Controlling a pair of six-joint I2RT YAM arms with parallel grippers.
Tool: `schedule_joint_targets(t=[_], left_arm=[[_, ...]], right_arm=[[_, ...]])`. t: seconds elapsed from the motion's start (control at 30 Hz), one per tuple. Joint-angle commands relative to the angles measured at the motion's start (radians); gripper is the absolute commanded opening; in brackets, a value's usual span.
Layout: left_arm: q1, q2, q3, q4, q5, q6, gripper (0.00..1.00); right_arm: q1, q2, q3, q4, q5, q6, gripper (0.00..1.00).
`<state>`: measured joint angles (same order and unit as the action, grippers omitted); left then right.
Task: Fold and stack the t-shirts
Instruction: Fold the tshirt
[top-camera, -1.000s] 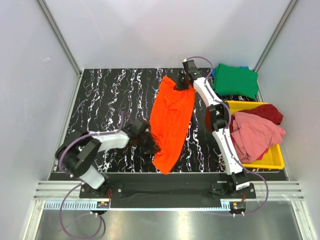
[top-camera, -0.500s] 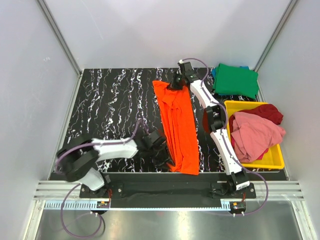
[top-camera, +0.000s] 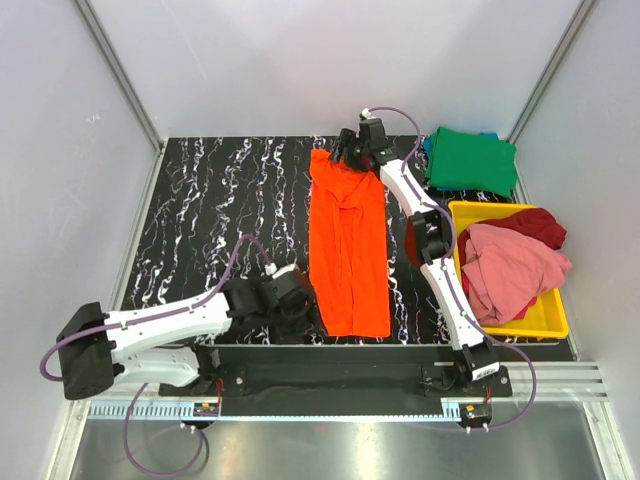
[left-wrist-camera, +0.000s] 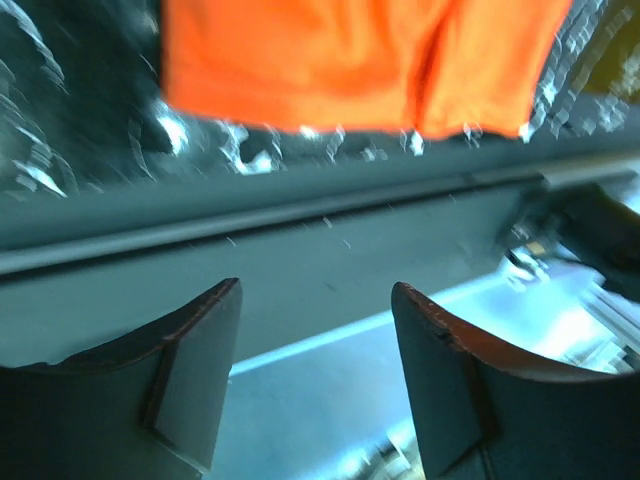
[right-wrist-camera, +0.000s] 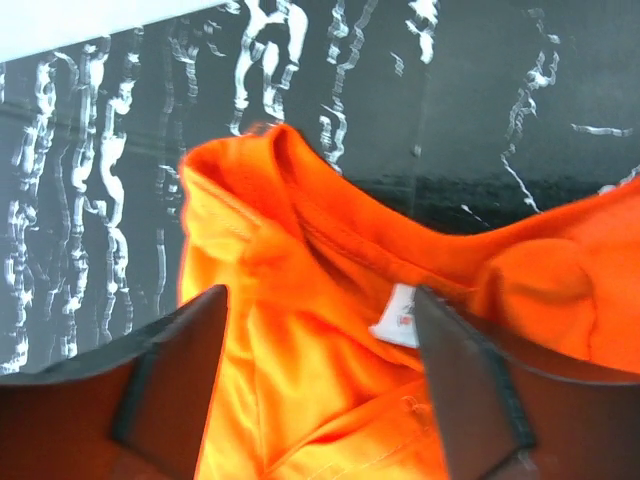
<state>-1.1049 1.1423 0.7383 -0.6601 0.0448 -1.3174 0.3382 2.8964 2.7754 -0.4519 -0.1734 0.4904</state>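
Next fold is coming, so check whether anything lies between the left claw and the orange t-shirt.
Nothing visible does. The left claw, open and empty, hangs just left of the orange t-shirt at its near end, and only bare black marbled table shows between them.

1. The table (top-camera: 220, 220) is black with thin white lines all over it, like marble.
2. Plain white walls (top-camera: 60, 150) stand at the left, the back and the right of the table.
3. Grey metal bars (top-camera: 118, 75) run up where the walls meet.
4. A silver rail (top-camera: 560, 380) lies along the near edge of the table.
5. In front of the rail is a shiny grey metal sheet (top-camera: 330, 450).
6. The light is bright and even.
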Motion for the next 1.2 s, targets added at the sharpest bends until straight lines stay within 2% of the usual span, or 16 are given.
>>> schedule_joint_targets(t=[0.0, 0.17, 0.37, 0.47, 0.53, 0.57, 0.67, 0.77, 0.8, 0.83, 0.93, 1.0, 1.03, 1.1, 1.13, 1.17], left_arm=[[0.007, 0.048, 0.101, -0.044, -0.172, 0.098, 0.68], [0.108, 0.089, 0.138, -0.041, -0.229, 0.196, 0.69], [0.217, 0.126, 0.111, 0.060, -0.223, 0.340, 0.63], [0.221, 0.180, 0.096, 0.105, -0.215, 0.365, 0.57], [0.221, 0.200, 0.053, 0.186, -0.183, 0.368, 0.56], [0.221, 0.200, 0.035, 0.220, -0.172, 0.368, 0.56], [0.223, 0.206, -0.007, 0.301, -0.145, 0.369, 0.56], [0.226, 0.243, -0.005, 0.306, -0.135, 0.376, 0.55], [0.226, 0.261, -0.008, 0.306, -0.134, 0.374, 0.54], [0.224, 0.267, -0.020, 0.310, -0.126, 0.368, 0.52], [0.223, 0.272, -0.077, 0.365, -0.100, 0.354, 0.49], [0.224, 0.272, -0.108, 0.421, -0.086, 0.339, 0.45], [0.221, 0.275, -0.131, 0.436, -0.076, 0.334, 0.37], [0.217, 0.277, -0.148, 0.471, -0.068, 0.319, 0.28], [0.215, 0.277, -0.157, 0.476, -0.057, 0.316, 0.13], [0.211, 0.274, -0.162, 0.473, -0.057, 0.301, 0.07]], right_arm=[[0.002, -0.132, -0.013, 0.056, -0.018, -0.029, 0.84], [0.002, -0.293, -0.109, 0.045, -0.040, -0.065, 0.99], [0.001, -0.538, -0.393, 0.019, 0.054, -0.177, 1.00], [0.001, -0.699, -0.589, 0.001, 0.083, -0.179, 1.00], [0.001, -0.838, -0.849, 0.007, 0.081, -0.142, 0.99], [0.001, -0.885, -0.850, 0.010, 0.081, -0.142, 0.99], [0.001, -1.077, -1.196, 0.013, 0.077, -0.095, 0.99], [0.002, -1.267, -1.400, 0.016, 0.051, -0.023, 0.98], [0.002, -1.314, -1.532, 0.018, 0.042, 0.023, 0.98], [0.004, -1.407, -1.595, 0.024, 0.035, 0.045, 0.98], [0.002, -1.552, -1.790, 0.030, 0.014, 0.109, 0.96], [0.004, -1.608, -1.888, 0.028, -0.027, 0.134, 0.95], [0.004, -1.653, -1.918, 0.025, -0.046, 0.142, 0.95], [0.007, -1.695, -1.994, 0.022, -0.095, 0.166, 0.92], [0.016, -1.732, -2.022, 0.019, -0.106, 0.172, 0.92], [0.019, -1.750, -2.078, 0.018, -0.113, 0.178, 0.92]])
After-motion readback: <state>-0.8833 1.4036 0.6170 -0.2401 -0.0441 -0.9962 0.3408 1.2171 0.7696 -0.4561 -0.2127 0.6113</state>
